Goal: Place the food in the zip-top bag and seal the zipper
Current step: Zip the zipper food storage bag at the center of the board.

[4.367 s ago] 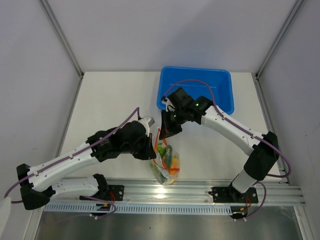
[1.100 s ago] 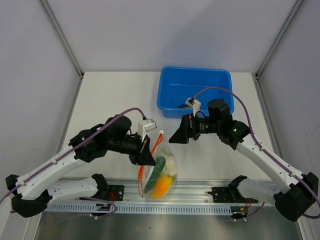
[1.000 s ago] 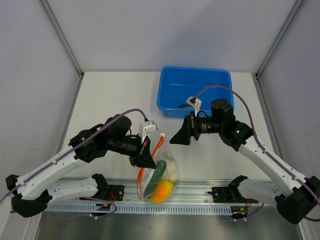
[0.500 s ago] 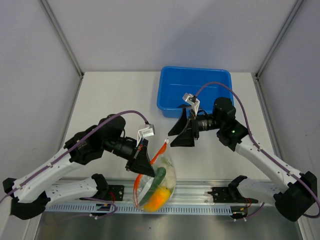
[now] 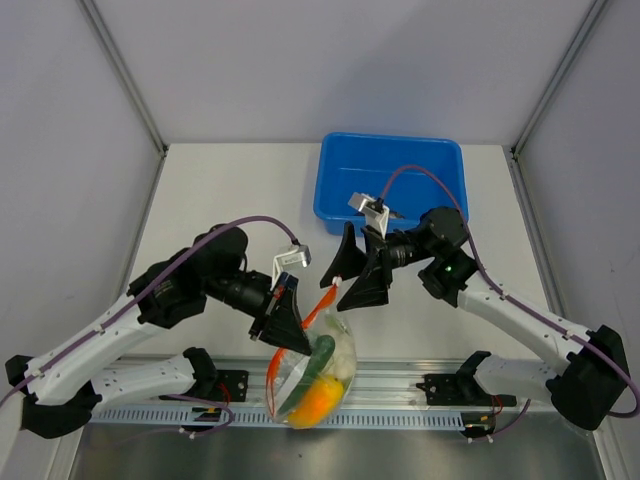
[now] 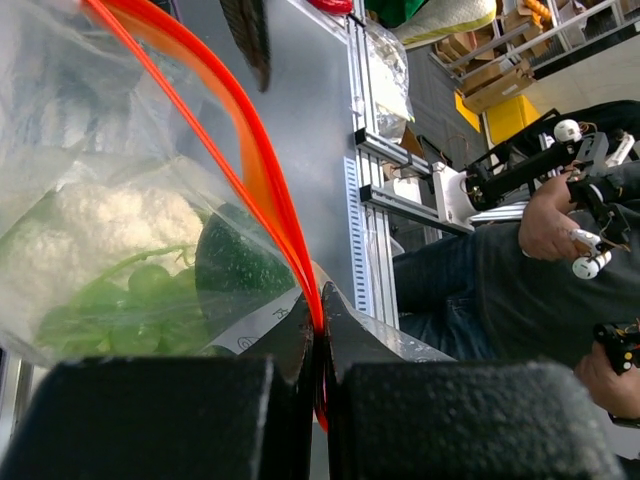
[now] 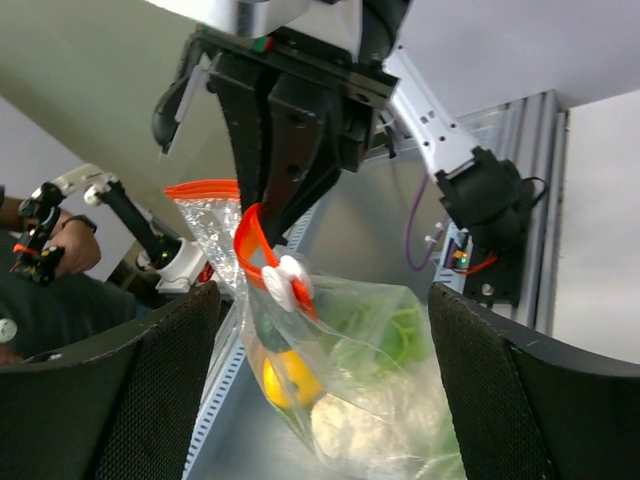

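Pinching orange zipper [image 6: 250,160] of bag [image 6: 70,90] in clenched left fingers [image 6: 160,420]. Holding right fingers [image 7: 100,400] spread wide either side of bag's white slider [image 7: 285,280]. Inside bag: cauliflower [image 6: 100,235], cucumber [image 6: 235,265], mango [image 5: 318,398].

White matte table [image 5: 220,200]. Blue bin [image 5: 445,172] rests on it at far right. Aluminium rail [image 5: 400,382] along near edge, well apart from bin. Left arm base [image 5: 210,380] and right arm base [image 5: 452,386] bolted there.
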### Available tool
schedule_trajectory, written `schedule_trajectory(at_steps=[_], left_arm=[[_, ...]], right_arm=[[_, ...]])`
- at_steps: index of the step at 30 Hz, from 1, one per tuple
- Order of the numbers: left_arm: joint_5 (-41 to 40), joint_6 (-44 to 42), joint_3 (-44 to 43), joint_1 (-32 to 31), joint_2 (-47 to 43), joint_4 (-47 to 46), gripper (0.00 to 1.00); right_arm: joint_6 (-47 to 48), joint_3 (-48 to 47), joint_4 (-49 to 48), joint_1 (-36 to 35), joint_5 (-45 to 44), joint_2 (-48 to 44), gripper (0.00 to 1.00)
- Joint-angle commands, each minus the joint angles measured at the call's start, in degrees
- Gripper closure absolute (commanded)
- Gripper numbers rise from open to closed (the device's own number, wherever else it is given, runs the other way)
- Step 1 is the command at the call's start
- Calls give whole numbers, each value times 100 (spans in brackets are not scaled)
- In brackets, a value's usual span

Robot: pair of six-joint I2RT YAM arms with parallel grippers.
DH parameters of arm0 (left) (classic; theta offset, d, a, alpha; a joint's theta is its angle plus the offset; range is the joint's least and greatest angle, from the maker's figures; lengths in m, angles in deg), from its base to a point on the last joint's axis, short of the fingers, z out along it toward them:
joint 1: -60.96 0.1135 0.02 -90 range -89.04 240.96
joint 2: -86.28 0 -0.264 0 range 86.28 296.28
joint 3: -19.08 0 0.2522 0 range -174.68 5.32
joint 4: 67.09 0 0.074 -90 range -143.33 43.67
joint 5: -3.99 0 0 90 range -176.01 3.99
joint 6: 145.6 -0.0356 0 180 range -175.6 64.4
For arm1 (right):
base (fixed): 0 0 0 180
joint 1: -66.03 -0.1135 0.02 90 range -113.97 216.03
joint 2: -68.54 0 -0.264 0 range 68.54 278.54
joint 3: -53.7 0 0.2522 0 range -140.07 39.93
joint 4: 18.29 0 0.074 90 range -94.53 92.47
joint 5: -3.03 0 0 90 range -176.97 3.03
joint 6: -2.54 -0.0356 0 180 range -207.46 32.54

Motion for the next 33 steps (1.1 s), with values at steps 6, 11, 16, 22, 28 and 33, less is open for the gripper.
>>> schedule_trajectory(at_steps=[6,11,16,22,28,33], left_arm=[[407,342,-256,130,-126,-817,99],[416,509,-80,209,-301,-1054,99],[381,545,87,227,-381,-1054,99],[311,448,280,244,-433,-887,100],[293,431,368,262,-469,-852,99],[-487,53,167,350,-355,-12,89]], right_arm=[[-789,165,-1442,-379,71,152,25],[-1001,323,-1742,-449,-70,144,53],[-1045,350,-1760,-441,-114,117,67],[-1133,358,-1751,-327,-175,38,100],[-1063,358,-1523,-204,-245,21,100],[170,262,393,-151,-623,-146,100]])
